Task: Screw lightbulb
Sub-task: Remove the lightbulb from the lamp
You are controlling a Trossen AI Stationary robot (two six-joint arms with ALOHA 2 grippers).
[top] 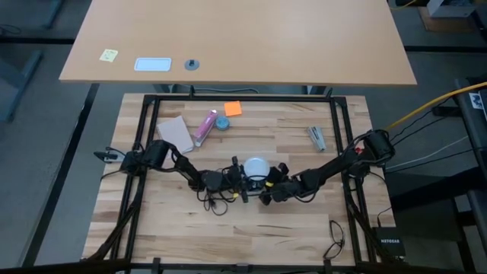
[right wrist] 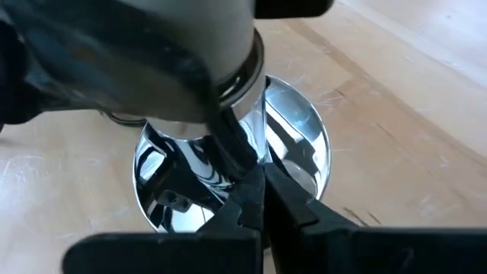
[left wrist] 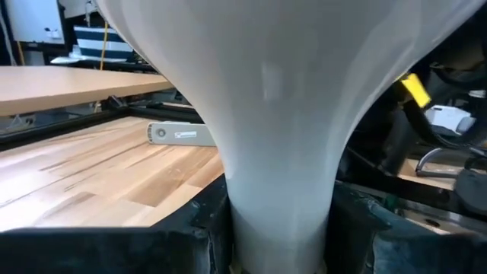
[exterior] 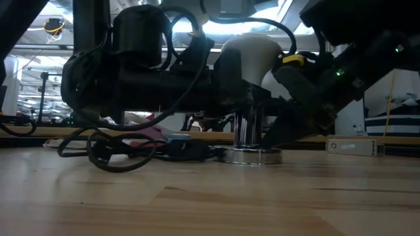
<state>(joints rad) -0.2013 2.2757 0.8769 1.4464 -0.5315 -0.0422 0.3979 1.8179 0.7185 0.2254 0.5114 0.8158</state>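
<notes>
Your left gripper (top: 242,181) clamped on the neck of the frosted white round lightbulb (top: 256,166), bulb upright atop the shiny silver disc lamp base (exterior: 249,155) at mid-table, your right gripper (top: 267,192) fully closed, empty, tips touching the base.

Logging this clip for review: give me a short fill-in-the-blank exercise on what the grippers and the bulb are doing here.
1. The left gripper is closed on the narrow ____ of the lightbulb.
2. The lightbulb stands upright over the shiny silver lamp ____.
3. The right gripper has its fingers ____ and presses down on the lamp base.
4. Behind the arms on the table lies an ____ sticky note.

Missing words: neck; base; shut; orange
</notes>
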